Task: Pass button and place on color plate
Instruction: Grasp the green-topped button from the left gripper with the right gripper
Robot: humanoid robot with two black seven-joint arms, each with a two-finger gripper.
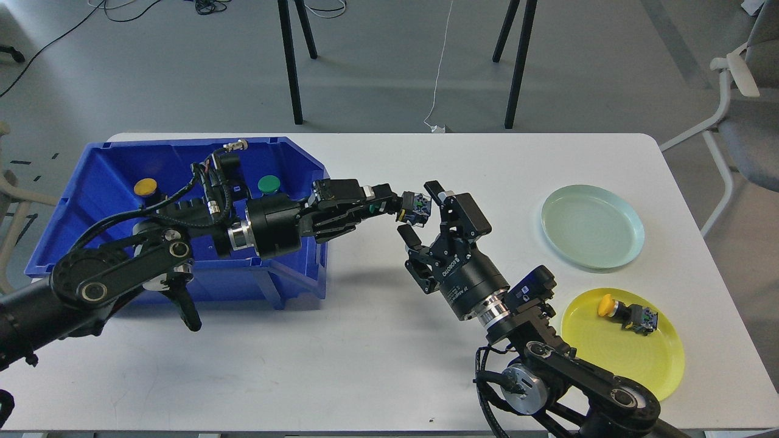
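Observation:
My left gripper [395, 207] reaches right from the blue bin and is shut on a green button [417, 207], held above the table. My right gripper [421, 213] is open, its fingers [436, 192] on either side of that button's black end. I cannot tell whether they touch it. The pale green plate [592, 226] lies bare at the right. The yellow plate [621, 351] in front of it holds a yellow button [627, 313].
The blue bin [122, 176] stands at the left and holds a yellow button [146, 187] and a green button [268, 184]. Black stand legs rise beyond the table's far edge, and a chair is at the far right.

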